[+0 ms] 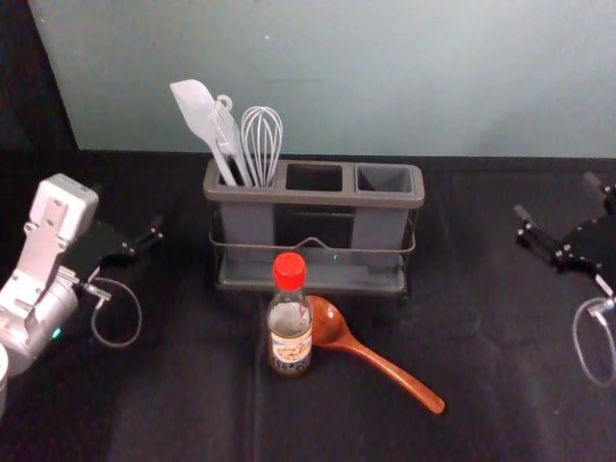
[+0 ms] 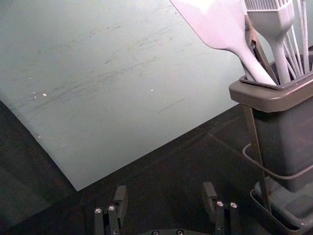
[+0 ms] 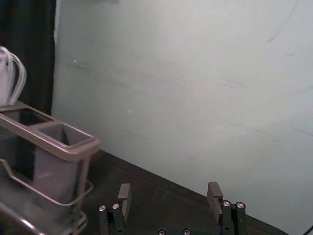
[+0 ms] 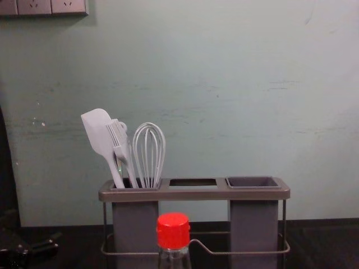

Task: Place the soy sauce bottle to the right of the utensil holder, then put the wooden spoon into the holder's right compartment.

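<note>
The soy sauce bottle (image 1: 291,322), red-capped, stands upright in front of the utensil holder (image 1: 318,197). Just right of the bottle lies the wooden spoon (image 1: 371,356), its bowl beside the bottle and its handle slanting toward the front right. In the chest view the bottle's cap (image 4: 173,230) shows before the holder (image 4: 193,193). My left gripper (image 1: 144,241) is open over the table left of the holder; the left wrist view shows the gripper (image 2: 165,203) with nothing between its fingers. My right gripper (image 1: 541,231) is open and empty right of the holder, also the gripper (image 3: 169,203) in the right wrist view.
White utensils stand in the holder's left compartment: a spatula (image 1: 196,114), a brush and a whisk (image 1: 261,140). The right compartment (image 1: 385,179) is empty. A pale wall (image 1: 385,77) rises behind the black-covered table (image 1: 173,404).
</note>
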